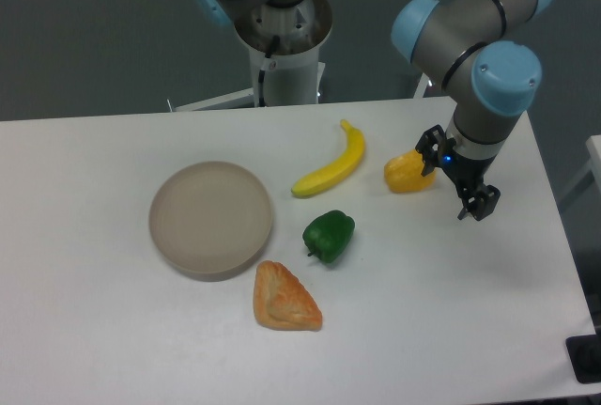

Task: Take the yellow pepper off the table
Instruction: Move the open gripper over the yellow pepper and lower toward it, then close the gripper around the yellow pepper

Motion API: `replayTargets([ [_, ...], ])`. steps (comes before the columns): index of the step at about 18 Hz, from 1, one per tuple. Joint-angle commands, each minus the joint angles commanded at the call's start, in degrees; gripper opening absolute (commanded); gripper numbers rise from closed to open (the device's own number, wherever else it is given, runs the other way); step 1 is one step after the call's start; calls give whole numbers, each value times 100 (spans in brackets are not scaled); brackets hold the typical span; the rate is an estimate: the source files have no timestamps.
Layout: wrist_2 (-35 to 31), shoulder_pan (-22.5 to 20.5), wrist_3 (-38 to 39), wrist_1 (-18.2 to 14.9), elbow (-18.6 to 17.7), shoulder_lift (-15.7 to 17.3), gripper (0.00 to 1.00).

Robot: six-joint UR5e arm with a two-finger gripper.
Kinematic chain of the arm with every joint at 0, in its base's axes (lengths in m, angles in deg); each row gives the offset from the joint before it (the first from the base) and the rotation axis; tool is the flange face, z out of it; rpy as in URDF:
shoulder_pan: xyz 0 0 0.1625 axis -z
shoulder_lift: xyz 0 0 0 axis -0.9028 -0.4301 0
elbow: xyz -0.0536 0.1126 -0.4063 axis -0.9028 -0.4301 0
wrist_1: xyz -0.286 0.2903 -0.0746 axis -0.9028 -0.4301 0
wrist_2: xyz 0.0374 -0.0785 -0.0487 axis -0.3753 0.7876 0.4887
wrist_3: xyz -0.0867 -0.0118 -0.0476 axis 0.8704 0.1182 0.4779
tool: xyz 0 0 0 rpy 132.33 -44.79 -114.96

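The yellow pepper (pixel 406 172) is a small lumpy yellow-orange shape on the white table (pixel 441 311), right of the middle and just past the banana's far end. My gripper (pixel 454 176) hangs from the arm at the right and is open, with one fingertip (pixel 430 145) by the pepper's upper right edge and the other (pixel 480 205) further to the right and nearer the front. The pepper lies just left of the gripper, not between the fingers. I cannot tell whether the near finger touches it.
A long yellow banana (pixel 333 169) lies left of the pepper. A green pepper (pixel 329 234) sits in the middle, an orange-tan triangular pastry (pixel 284 300) in front of it, and a round beige plate (pixel 211 219) to the left. The robot base (pixel 282 48) stands behind the table.
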Motion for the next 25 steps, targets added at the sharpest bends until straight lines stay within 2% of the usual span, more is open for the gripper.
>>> replayTargets([
  [2,-9,9,-175,18,-237,35,100],
  [4,-18,-9,-421,35,-527,210,100],
  [7,-18,-114,-763,438,-1019,386,100],
  [9,-53,-202,-1176,519,-1266,492,100],
  [12,-97,-290,-1371,554,-1407,510,100],
  [16,-237,-308,-1371,1028,-1732,510,100],
  [21,-264,-290,-1538,1072,-1864,510,100],
  [25,-273,-264,-1591,1090,-1838,449,99],
])
